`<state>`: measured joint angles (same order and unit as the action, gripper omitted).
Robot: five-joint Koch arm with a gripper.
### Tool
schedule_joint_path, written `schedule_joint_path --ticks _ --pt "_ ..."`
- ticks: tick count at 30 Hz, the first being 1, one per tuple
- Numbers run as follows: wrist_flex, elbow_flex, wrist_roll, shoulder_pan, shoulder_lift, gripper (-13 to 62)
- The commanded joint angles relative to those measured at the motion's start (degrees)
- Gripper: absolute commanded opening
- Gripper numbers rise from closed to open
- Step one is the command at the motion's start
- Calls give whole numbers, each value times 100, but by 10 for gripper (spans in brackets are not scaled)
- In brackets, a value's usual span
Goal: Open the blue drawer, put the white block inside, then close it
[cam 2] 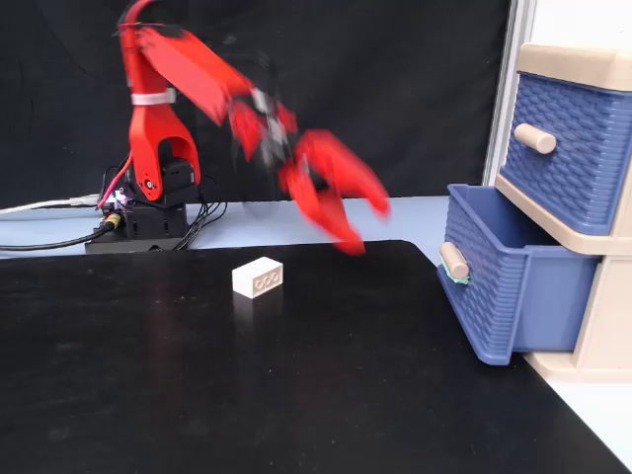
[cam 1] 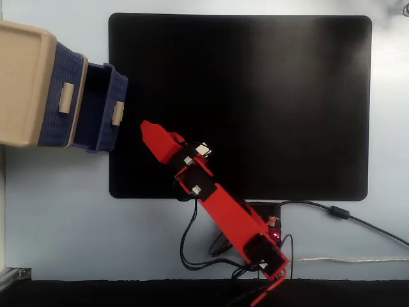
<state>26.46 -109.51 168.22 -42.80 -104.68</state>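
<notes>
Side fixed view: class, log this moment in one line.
dark blue woven drawer: open | small white block: on black mat | red gripper: open, empty, raised

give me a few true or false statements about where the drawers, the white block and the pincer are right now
1. The lower blue drawer is pulled out. True.
2. The white block lies inside the open drawer. False: it sits on the black mat, outside the drawer.
3. The pincer is clamped on the drawer handle. False: it is up in the air, apart from the handle, jaws spread and empty.
4. The upper drawer is closed. True.
5. The block stands between the arm's base and the cabinet in the side-on fixed view. True.
</notes>
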Motion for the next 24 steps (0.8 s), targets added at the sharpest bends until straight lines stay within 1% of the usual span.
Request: schedule_joint_path --ticks 1,3,4,5,7,10,14,24 --pt "3252 976 105 -325 -501 329" --pt "5994 2101 -18 -747 -439 330" --pt "6847 2487 -105 -1002 -316 330" --pt "7436 2795 -176 -1266 -79 330" --pt "7980 3164 -229 -1784 448 332" --pt "7884 3059 -202 -1934 914 334" --pt "7058 2892 -167 -1942 1485 333" --pt "4588 1116 -149 -1872 1538 334"
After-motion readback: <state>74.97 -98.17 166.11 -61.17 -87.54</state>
